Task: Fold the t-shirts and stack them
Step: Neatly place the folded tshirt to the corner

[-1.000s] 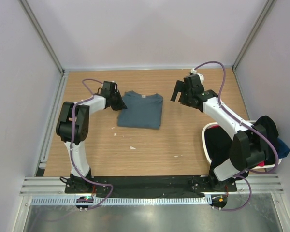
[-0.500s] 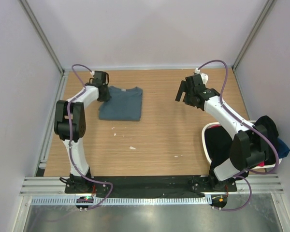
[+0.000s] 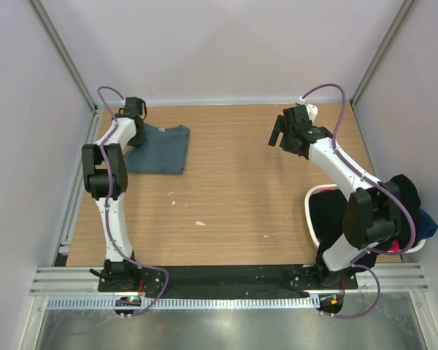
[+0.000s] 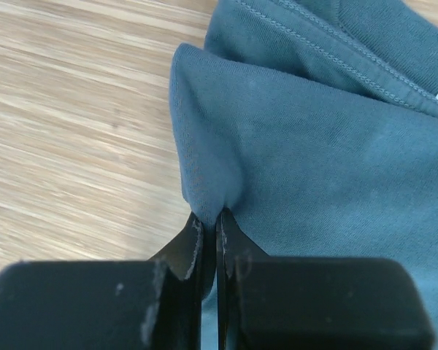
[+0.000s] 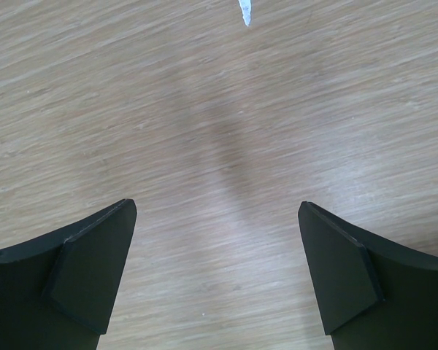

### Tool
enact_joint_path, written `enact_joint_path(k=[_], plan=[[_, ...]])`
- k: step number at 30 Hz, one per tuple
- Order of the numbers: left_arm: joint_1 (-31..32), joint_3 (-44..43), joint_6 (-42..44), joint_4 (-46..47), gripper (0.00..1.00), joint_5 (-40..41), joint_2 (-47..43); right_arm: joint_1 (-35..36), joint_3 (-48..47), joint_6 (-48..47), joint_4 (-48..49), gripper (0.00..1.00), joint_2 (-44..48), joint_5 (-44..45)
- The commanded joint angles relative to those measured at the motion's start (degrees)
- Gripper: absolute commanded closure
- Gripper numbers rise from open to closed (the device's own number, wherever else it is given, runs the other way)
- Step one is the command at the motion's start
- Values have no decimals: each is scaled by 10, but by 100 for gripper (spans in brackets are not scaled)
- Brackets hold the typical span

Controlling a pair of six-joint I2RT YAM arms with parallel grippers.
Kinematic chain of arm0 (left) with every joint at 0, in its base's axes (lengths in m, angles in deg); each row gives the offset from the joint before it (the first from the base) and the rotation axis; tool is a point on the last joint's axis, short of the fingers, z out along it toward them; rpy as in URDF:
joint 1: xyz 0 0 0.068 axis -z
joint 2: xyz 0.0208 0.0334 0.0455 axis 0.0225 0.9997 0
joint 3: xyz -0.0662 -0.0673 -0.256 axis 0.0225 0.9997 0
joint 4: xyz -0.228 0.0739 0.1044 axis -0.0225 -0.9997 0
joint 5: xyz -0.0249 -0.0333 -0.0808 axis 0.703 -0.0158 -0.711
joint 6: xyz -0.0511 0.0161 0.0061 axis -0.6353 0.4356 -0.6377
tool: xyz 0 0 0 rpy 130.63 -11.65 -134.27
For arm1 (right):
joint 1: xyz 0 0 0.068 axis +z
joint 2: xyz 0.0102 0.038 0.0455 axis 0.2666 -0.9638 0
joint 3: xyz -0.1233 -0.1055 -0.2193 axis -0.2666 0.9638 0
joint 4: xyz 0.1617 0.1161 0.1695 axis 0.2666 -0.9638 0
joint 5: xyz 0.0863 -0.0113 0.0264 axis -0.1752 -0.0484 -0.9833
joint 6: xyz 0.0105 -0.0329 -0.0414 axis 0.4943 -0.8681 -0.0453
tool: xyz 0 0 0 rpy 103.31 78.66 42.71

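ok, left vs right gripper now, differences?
Black left gripper is shut, pinching the edge of the folded slate-blue t-shirt; black right gripper is wide open, empty. Left is far-left on the wooden table; right hangs over bare wood, right of centre. Both have black fingers.

My left arm is stretched far forward, forearm angled forward and to the right. The left gripper points down, jaws pinched tight on an edge of the t-shirt. My right arm reaches forward too. The right gripper faces down, fingers spread wide, holding nothing.
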Motion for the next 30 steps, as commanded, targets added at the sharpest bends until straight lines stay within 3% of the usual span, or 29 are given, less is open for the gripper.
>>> enact_joint_path(k=[1,9,13,17,22,24,30], plan=[[-21,-34,18,-19,100,-22,7,-6,-39,-11,9,0,-24,8],[-8,-2,-92,-2,100,-132,4,-15,-73,-16,-5,0,-40,-14],[47,13,-143,19,100,-152,1,-29,-81,-21,-16,0,-25,-36],[82,15,-289,15,100,-209,17,-35,-81,-32,-20,0,0,-60],[196,46,-389,36,100,-127,1,-36,-56,-37,-2,0,13,-127],[225,45,-428,46,100,-133,6,-36,-55,-38,-5,0,11,-131],[295,-24,-424,37,100,-151,37,-33,-52,-39,21,0,-2,-210]])
